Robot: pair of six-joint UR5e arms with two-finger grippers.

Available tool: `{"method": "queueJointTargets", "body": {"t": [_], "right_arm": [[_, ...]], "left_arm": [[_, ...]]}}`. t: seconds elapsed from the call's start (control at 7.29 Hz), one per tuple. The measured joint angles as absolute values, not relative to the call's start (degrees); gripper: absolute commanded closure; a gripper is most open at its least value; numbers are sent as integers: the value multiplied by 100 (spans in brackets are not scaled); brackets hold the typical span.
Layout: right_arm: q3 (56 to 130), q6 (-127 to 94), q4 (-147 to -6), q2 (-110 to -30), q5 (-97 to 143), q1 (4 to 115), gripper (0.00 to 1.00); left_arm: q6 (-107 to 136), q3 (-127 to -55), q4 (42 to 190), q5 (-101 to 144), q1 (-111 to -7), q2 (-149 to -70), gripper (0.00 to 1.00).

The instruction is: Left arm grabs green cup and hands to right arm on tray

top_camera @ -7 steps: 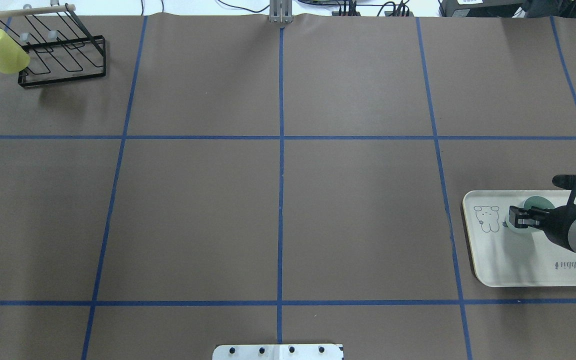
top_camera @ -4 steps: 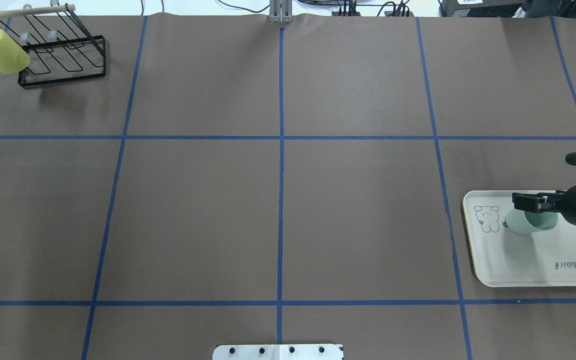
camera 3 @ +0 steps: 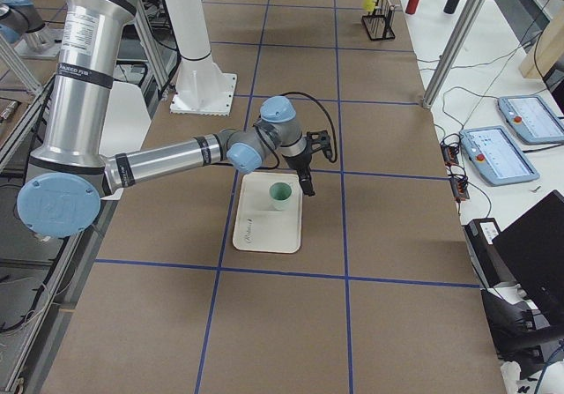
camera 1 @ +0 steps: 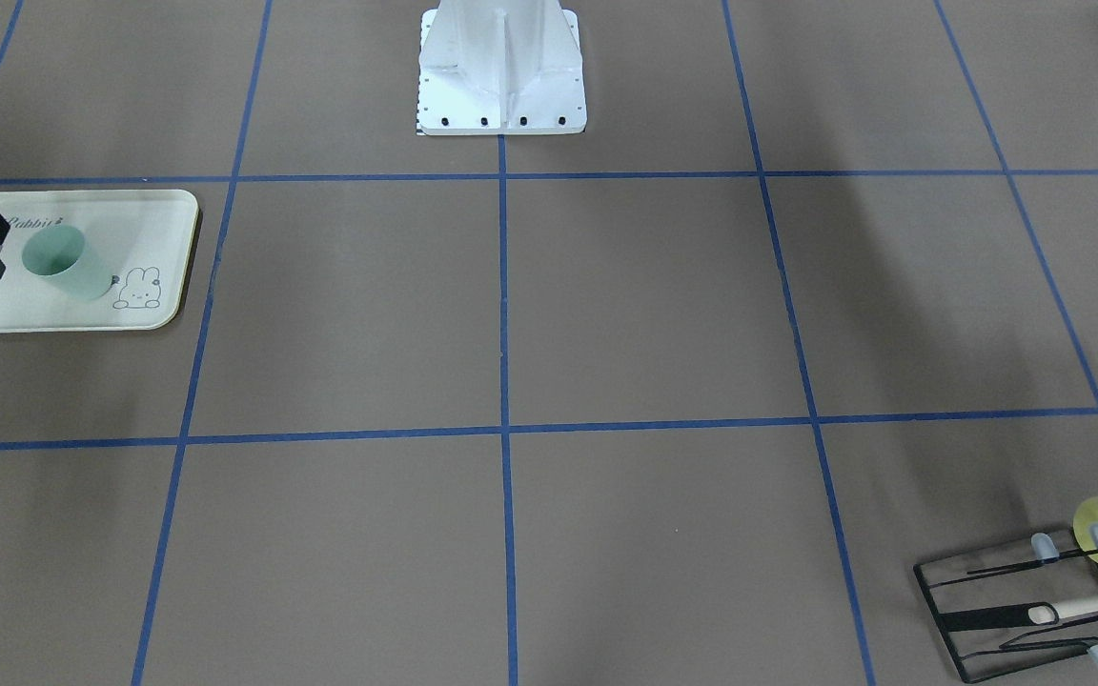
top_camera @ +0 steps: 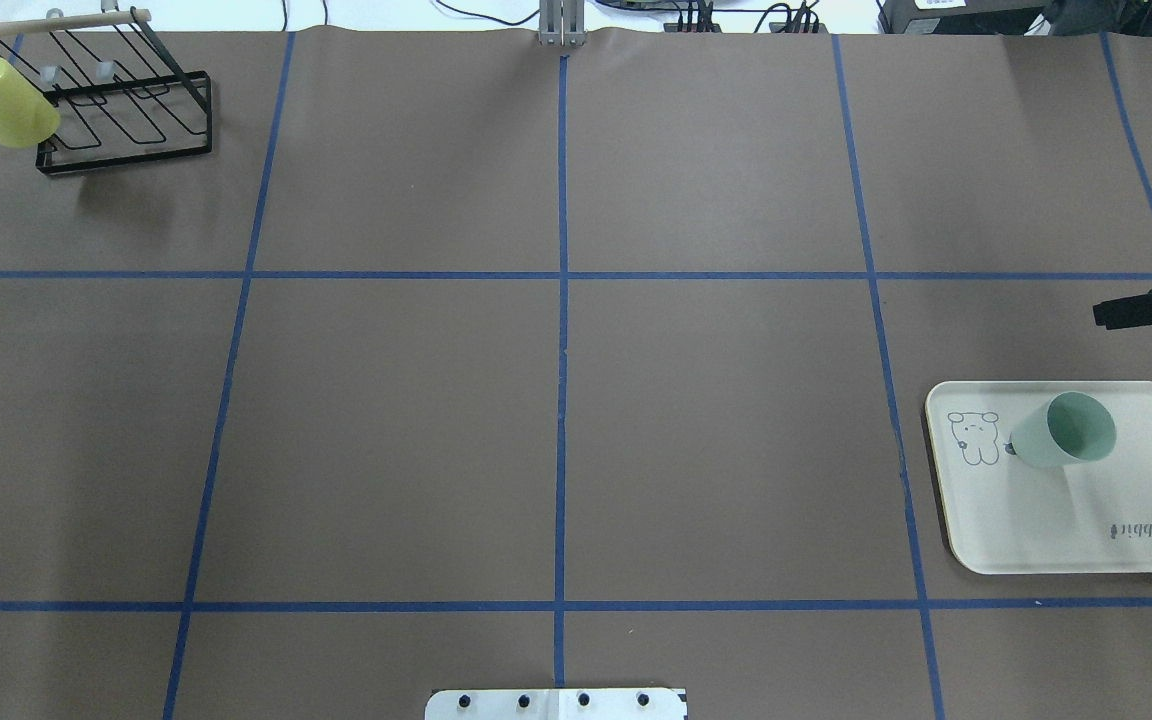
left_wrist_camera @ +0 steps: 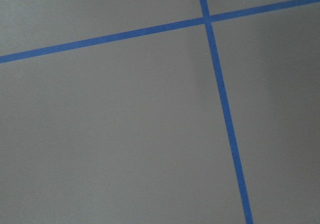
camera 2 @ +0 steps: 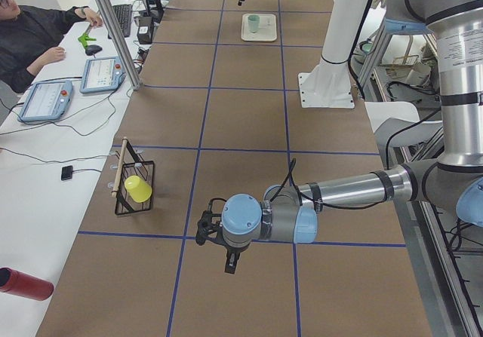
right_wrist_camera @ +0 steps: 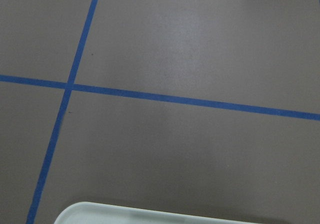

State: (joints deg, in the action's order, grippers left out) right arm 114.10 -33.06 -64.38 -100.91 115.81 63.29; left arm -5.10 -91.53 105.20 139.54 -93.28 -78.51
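On the brown tabletop (top_camera: pixel 386 430), marked into large squares by blue tape lines (top_camera: pixel 562 300), the items lie well apart in opposite corners.

Tray (top_camera: pixel 1036 520): cream, rectangular, with rounded corners and a raised rim. It lies flat at the near right of the overhead view. A line-drawn bunny is printed at its left end and "Rabbit" script at its near right corner. It holds one item, the green cup.

Black wire rack (top_camera: pixel 126 110): it stands at the far left corner. A yellow-green cup (top_camera: pixel 6 88) hangs tilted at its left end, and the other prongs are bare.

Green cup (top_camera: pixel 1061 432): a pale mint-green tumbler, smooth, without a handle and slightly tapered. It stands upright with its mouth up on the far half of the tray, just right of the bunny. Nothing touches it.

Right tool (top_camera: pixel 1116 313): it is raised above the tabletop on the far right side of the cup and is clear of both cup and tray. It has hold of nothing. Only part of it shows, so I cannot tell how far apart its jaws are.

Left tool (camera 2: pixel 229 264): it shows in the left side view only, raised well above bare tabletop, well apart from the tray. I cannot tell its opening.
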Motion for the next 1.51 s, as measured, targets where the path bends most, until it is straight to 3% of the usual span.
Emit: {"method": "queueJointTargets", "body": {"t": [0.82, 1.1, 1.51], "right_arm": [[10509, -259, -7735, -10097, 13138, 8604, 0], [10525, 442, -8827, -10171, 13112, 8765, 0], [10521, 570, -9140, -10469, 13100, 8803, 0]], "left_arm": [[151, -9844, 10084, 13280, -8566, -7960, 0], [-622, -10244, 9131, 13251, -8656, -7912, 0], [-950, -10281, 8838, 13263, -8805, -7858, 0]]}}
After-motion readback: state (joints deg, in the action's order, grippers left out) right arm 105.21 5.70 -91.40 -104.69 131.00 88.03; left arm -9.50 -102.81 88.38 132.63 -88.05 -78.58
